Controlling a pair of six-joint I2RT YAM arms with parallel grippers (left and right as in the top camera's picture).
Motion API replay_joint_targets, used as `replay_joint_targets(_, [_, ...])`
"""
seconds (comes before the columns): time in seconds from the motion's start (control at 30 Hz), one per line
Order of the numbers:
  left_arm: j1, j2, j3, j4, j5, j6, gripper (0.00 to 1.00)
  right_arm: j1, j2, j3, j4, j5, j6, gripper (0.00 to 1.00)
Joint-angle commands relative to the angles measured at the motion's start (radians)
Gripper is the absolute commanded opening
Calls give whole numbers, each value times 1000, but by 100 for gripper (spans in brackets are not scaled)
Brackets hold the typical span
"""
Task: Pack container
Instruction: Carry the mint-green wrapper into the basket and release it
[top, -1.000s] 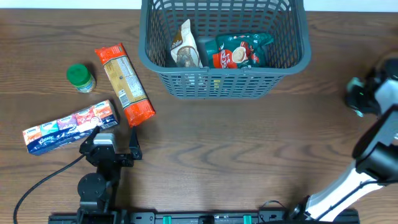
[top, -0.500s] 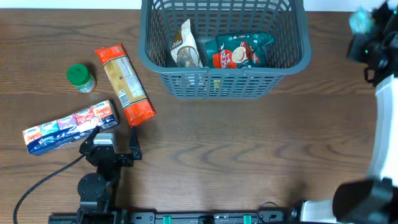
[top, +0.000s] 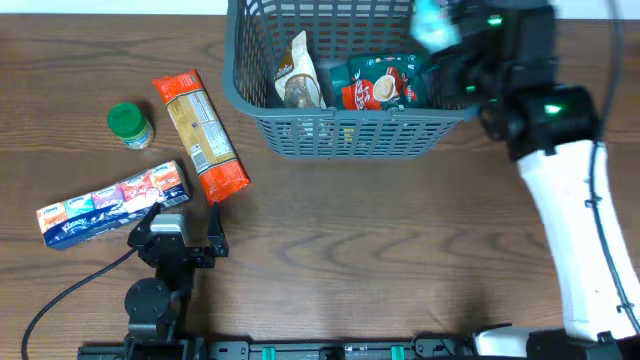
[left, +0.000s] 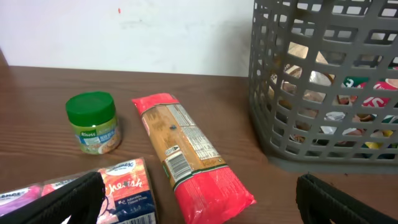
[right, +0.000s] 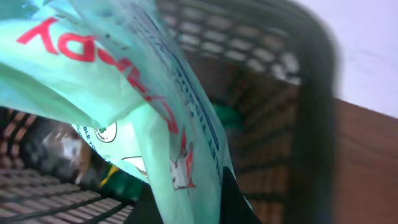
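The container (top: 254, 95) is a grey-blue lattice basket at the top middle, also in the left wrist view (left: 273, 118) and the right wrist view (right: 311, 112). It holds a brown-white packet (top: 296, 72) and a green-red packet (top: 385, 82). My right gripper (top: 440, 30) is shut on a pale green packet (top: 428, 20) (right: 124, 93) and holds it above the container's right part. My left gripper (left: 199, 202) is open and empty near the front left, by a red pasta packet (top: 200, 135) (left: 186, 155).
A green-lidded jar (top: 129, 125) (left: 93, 121) and a tissue pack (top: 110, 203) (left: 121, 190) lie on the left of the wooden table. A black cable (top: 60, 295) runs by the left arm's base.
My right arm has swung from the right edge up and left, carrying the pale green packet over the container. The left arm has not moved.
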Motion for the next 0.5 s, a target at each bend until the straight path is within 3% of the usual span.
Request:
replay_joint_targets(0.0, [-3,-4,-27,-14,-4,-1,99,48,50,14,-8,71,-30,1])
replay_joint_targets(0.2, [-3,-4,-27,-14,-4,-1,99,55,125,14,-27,72,11,1])
replay_joint_targets(0.23, [-3,-4,-27,-14,-4,-1,98,55,130,14,-29,72,12,13])
replay_joint_targets(0.27, [-3,-4,-27,-14,-4,-1,99,55,137,14,-34,72,15,71])
replay_joint_targets(0.3, [-3,-4,-27,-14,-4,-1,99,55,138,14,-34,72,16,99])
replay_joint_targets(0.47, [-3,-4,-27,-14,-4,-1,99,55,133,19,-13,73,34,99])
